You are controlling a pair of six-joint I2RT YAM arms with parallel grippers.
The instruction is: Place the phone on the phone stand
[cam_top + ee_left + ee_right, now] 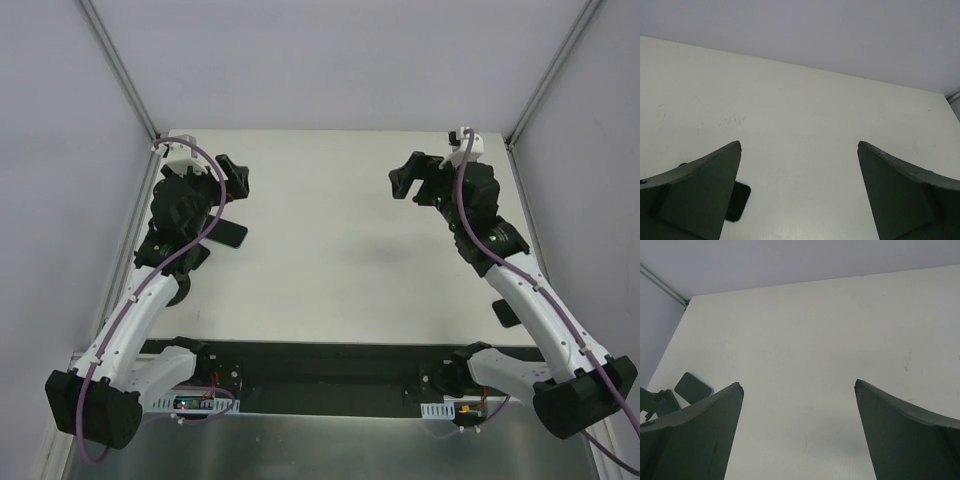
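While two sets of jaws gape wide, one phone (233,236), flat on table (330,230).

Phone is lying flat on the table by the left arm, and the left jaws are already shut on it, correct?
No. The left gripper has its jaws wide open with nothing between them. The phone does lie flat on the table by the left arm, not gripped. The left wrist view shows this.
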